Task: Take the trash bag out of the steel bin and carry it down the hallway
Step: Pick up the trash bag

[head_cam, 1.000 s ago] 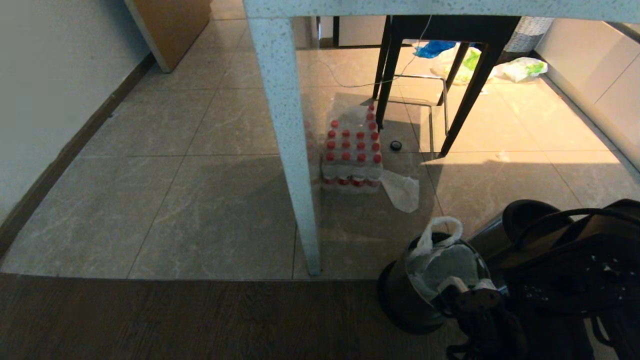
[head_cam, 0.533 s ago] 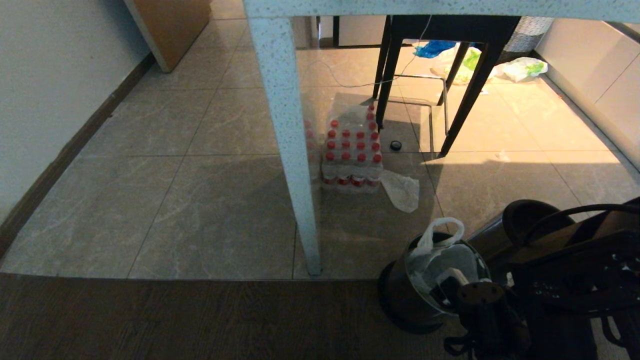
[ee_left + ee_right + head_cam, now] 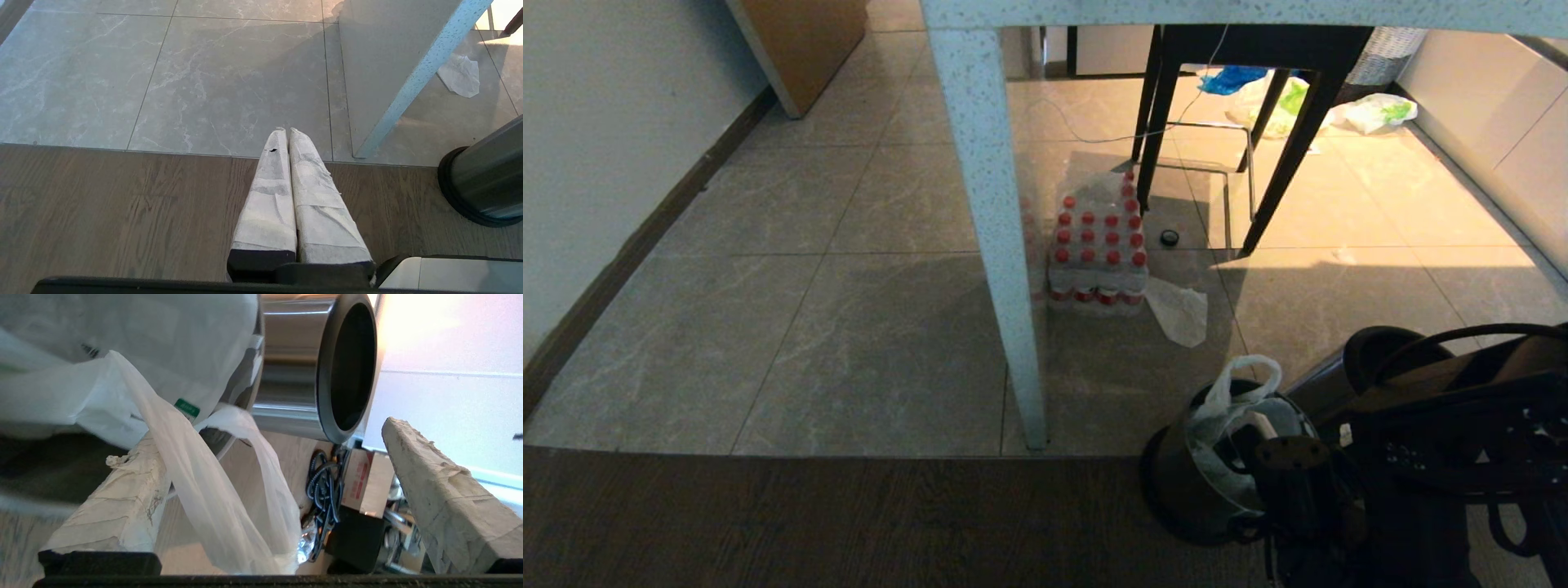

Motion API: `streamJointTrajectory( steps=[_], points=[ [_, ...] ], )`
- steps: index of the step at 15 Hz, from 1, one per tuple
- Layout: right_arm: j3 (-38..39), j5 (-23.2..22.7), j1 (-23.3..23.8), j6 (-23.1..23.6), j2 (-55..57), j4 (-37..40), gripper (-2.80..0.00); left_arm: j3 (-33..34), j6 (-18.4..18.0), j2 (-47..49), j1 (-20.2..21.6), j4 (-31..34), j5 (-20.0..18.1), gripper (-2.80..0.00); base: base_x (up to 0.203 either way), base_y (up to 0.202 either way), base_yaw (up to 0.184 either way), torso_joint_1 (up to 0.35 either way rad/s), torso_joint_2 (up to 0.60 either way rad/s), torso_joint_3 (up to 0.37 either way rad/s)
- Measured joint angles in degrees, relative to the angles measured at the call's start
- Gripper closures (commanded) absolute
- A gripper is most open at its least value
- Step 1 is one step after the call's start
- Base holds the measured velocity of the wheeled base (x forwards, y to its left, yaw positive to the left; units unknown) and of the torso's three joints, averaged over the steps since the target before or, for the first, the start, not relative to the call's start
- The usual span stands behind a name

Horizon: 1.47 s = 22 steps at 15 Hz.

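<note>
Bag [image 3: 1232,408] sat in the steel bin [image 3: 1176,482] beside the table leg [image 3: 996,237], one handle loop [image 3: 220,498] hanging between the right gripper's [image 3: 261,465] wide-open fingers [image 3: 122,498]. Left gripper [image 3: 289,134] hung closed over the wood floor [image 3: 102,212].

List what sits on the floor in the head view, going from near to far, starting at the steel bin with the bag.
steel bin holding the trash bag → flat clear plastic scrap → shrink-wrapped pack of red-capped bottles → small black round object → white-and-green bags far off.
</note>
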<state>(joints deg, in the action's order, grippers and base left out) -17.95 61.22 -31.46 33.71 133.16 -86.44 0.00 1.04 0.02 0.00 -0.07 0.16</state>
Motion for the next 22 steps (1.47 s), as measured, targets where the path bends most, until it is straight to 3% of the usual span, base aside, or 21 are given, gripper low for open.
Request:
streamJointTrajectory(
  steps=[10,17,22],
  points=[
    [-7.1,-0.1,0.8,-0.1,-1.2,0.5,-2.8,0.0,0.0,0.0,0.0,0.0,0.0,0.0,0.0,0.0,0.0,0.0,0.0,0.0],
    [-16.8,-0.2,0.8,-3.7,4.3,0.2,-2.8,0.0,0.0,0.0,0.0,0.0,0.0,0.0,0.0,0.0,0.0,0.0,0.0,0.0],
    [-16.6,-0.8,0.7,-6.1,5.0,0.6,-2.8,0.0,0.0,0.0,0.0,0.0,0.0,0.0,0.0,0.0,0.0,0.0,0.0,0.0]
  ],
)
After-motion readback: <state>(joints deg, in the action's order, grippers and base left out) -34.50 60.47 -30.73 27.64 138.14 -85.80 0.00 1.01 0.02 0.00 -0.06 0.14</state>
